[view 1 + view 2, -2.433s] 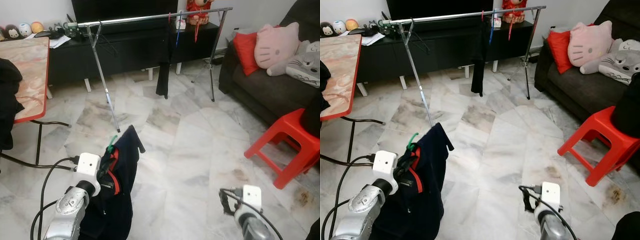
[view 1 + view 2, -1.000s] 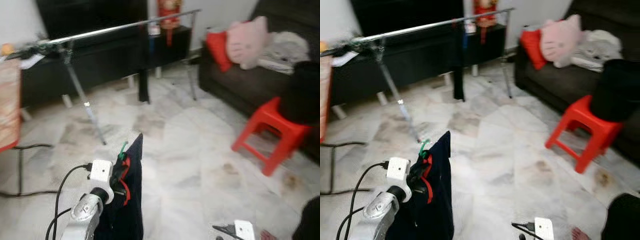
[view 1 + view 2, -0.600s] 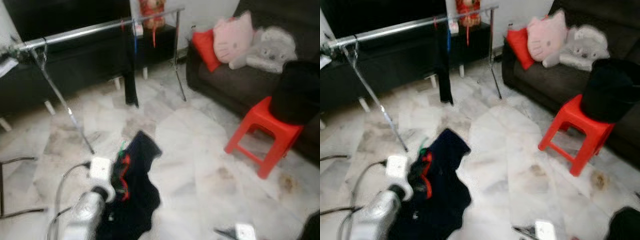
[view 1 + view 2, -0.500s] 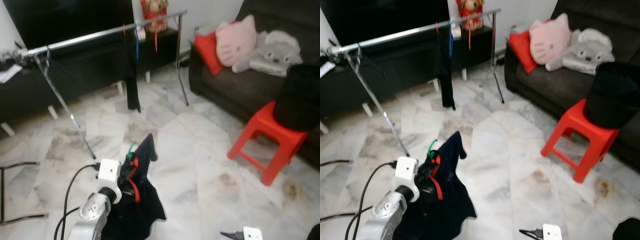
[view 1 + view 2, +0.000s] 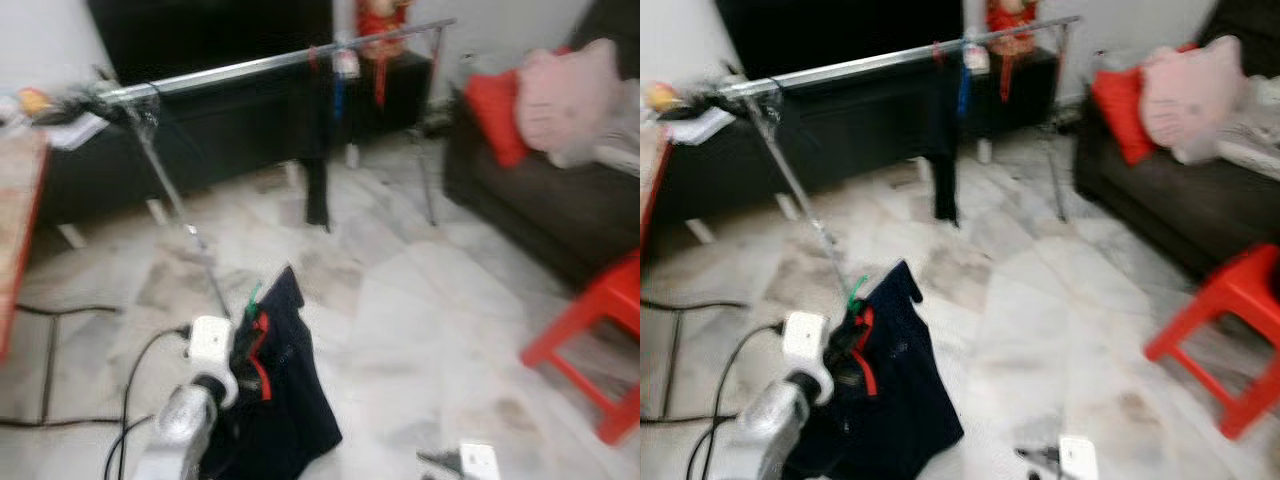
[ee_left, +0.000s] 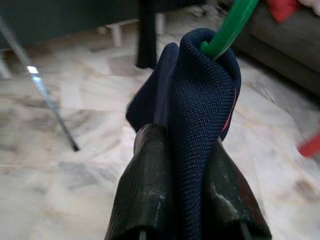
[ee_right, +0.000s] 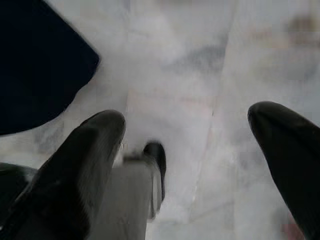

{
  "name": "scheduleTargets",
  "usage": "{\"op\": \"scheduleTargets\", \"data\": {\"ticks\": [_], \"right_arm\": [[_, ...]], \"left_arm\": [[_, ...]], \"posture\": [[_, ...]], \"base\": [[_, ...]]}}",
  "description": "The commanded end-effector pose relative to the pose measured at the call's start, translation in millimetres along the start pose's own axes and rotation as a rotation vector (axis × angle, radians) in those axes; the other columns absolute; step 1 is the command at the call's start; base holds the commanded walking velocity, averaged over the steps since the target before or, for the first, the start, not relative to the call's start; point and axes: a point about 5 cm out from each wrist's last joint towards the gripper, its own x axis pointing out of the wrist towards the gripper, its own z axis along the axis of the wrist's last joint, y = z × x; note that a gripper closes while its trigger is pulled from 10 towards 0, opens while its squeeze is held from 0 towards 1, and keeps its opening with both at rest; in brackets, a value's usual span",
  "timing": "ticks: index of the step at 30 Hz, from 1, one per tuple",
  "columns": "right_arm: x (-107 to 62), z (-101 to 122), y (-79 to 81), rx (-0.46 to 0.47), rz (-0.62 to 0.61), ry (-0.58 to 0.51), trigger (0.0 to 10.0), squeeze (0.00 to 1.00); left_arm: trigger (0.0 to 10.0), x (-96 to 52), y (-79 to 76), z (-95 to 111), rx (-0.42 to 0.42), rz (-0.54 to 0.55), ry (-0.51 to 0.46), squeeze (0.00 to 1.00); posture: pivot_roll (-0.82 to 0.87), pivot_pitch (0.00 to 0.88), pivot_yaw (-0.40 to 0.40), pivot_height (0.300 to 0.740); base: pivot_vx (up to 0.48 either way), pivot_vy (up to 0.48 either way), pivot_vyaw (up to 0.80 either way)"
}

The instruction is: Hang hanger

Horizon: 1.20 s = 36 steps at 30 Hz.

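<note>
My left gripper is shut on a dark navy garment that hangs on a green hanger; the hook pokes out above the cloth. In the left wrist view the two fingers clamp the navy cloth with the green hook at its top. A silver clothes rail stands ahead across the room, with a dark garment and red and blue hangers on it. My right gripper hangs low over the marble floor, fingers wide apart and holding nothing.
A black TV cabinet runs behind the rail. A dark sofa with a red cushion and pink plush is at the right, a red stool in front of it. A table edge shows at the left. Marble floor lies between me and the rail.
The whole view has swung, so the rail and sofa have shifted right in the picture. My left gripper still holds the garment and hanger; the picture is blurrier.
</note>
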Motion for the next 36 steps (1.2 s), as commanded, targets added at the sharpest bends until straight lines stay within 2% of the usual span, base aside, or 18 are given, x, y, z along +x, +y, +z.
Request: {"op": "scheduleTargets", "data": {"ticks": [1,5,7,13,18,27,36], "right_arm": [[0.7,-0.5,6.3,0.023,0.01,0.002,10.0,0.0],[0.3,-0.9,3.8,0.016,0.009,0.003,10.0,0.0],[-1.6,-4.3,-4.7,0.027,-0.005,0.005,10.0,0.0],[-3.3,-7.1,-11.3,0.035,-0.017,0.003,10.0,0.0],[-3.0,-9.4,-4.7,0.029,-0.009,0.003,10.0,0.0],[1.2,-2.6,23.1,0.017,0.018,-0.011,10.0,0.0],[2.7,2.6,28.7,0.019,0.023,-0.02,10.0,0.0]], "left_arm": [[10.0,0.2,8.0,7.1,0.021,0.027,-0.023,0.0],[10.0,0.7,8.3,9.1,0.021,0.028,-0.026,0.0],[10.0,0.7,8.8,9.5,0.021,0.03,-0.026,0.0],[10.0,0.5,7.8,9.7,0.019,0.033,-0.029,0.0],[10.0,2.2,6.9,11.9,0.024,0.031,-0.035,0.0],[10.0,5.2,10.1,18.4,0.03,0.04,-0.048,0.0],[10.0,6.4,8.9,19.7,0.025,0.044,-0.053,0.0]], "posture": [[-0.06,0.0,0.013,0.74],[-0.06,0.0,0.011,0.74],[-0.07,0.0,0.012,0.74],[-0.06,0.0,0.007,0.74],[-0.06,0.0,0.006,0.74],[-0.06,0.0,0.006,0.74],[-0.06,0.0,0.002,0.74]], "base": [[0.39,0.0,0.0],[0.388,0.0,0.0],[0.394,0.0,0.0],[0.392,0.0,0.0],[0.392,0.0,0.0],[0.392,0.0,0.0],[0.392,0.0,0.0]]}}
